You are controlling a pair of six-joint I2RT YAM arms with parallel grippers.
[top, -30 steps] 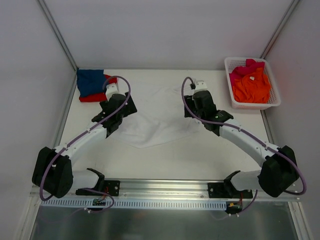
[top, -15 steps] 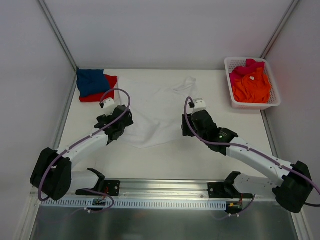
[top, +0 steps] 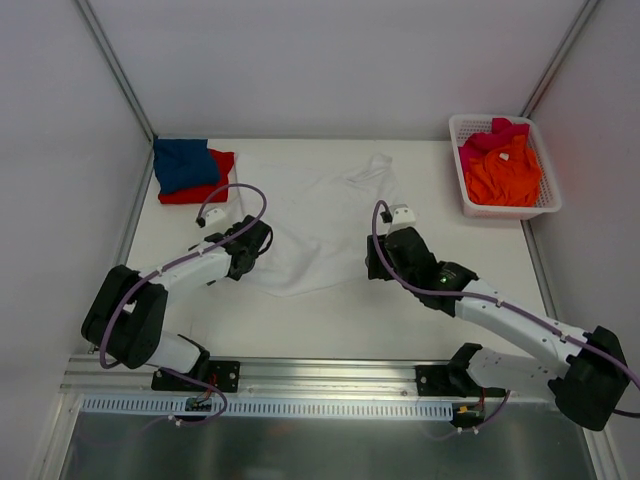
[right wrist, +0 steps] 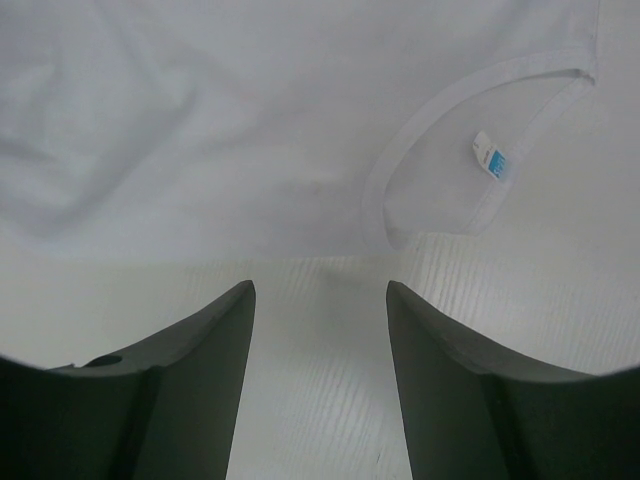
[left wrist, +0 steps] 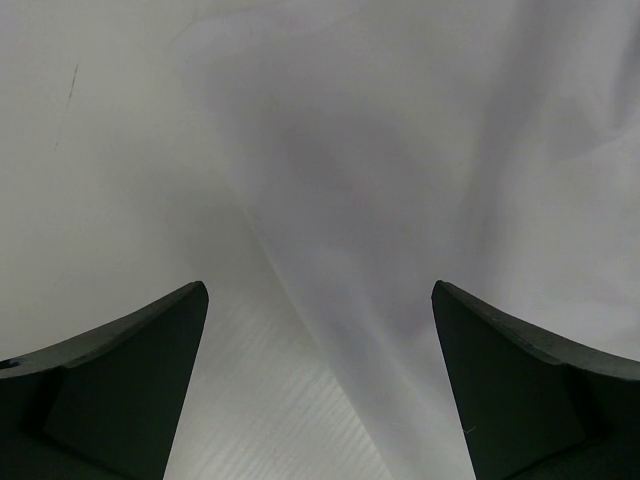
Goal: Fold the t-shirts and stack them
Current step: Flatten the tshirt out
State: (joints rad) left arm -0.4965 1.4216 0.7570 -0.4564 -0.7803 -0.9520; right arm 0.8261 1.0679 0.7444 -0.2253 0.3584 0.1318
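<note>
A large white t-shirt (top: 318,212) lies spread on the table, its collar (right wrist: 400,180) and neck label (right wrist: 492,158) toward the front right. My left gripper (top: 256,244) hovers over the shirt's left edge, jaws wide open, and the cloth's border (left wrist: 300,300) runs between the fingers. My right gripper (top: 378,258) stands open at the shirt's right edge, with only bare table between its fingertips (right wrist: 320,292). A folded blue t-shirt (top: 182,163) rests on a red one (top: 217,168) at the back left. The orange (top: 505,172) and pink (top: 492,133) t-shirts lie in the basket.
The white lattice basket (top: 470,205) stands at the back right corner. Metal frame posts (top: 112,60) and white walls bound the table on the left, right and back. Both arm bases sit on the rail (top: 330,375) at the near edge.
Both arms have drawn back toward the near edge, and the white shirt lies spread as before. The left arm has folded its elbow inward; the right gripper has come down a little.
</note>
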